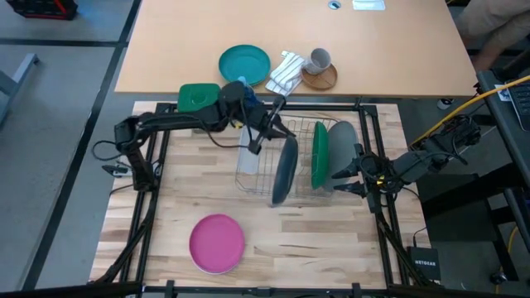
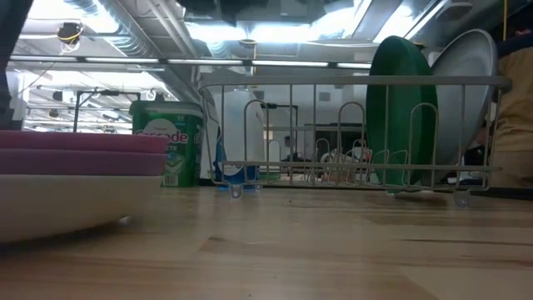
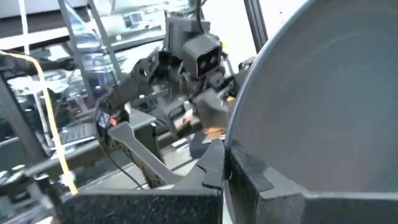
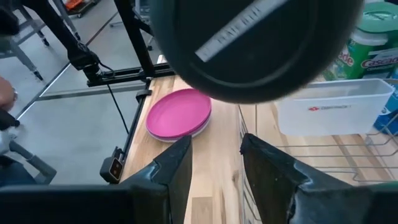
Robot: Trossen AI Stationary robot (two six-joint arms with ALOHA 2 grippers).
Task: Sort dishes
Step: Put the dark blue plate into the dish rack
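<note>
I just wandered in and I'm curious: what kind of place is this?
Probably a robotics lab or workshop, not a kitchen: a dish rack sits on a wooden workbench in a black metal frame, with exposed ceiling ducts above.

A lab or workshop is indicated: exposed ceiling ducts (image 2: 125, 33) and strip lighting are seen overhead, a black metal frame (image 1: 153, 165) is fitted around the butcher-block table (image 1: 306, 240), and loose cables (image 1: 464, 103) (one yellow) are run beside it on grey flooring.
</note>
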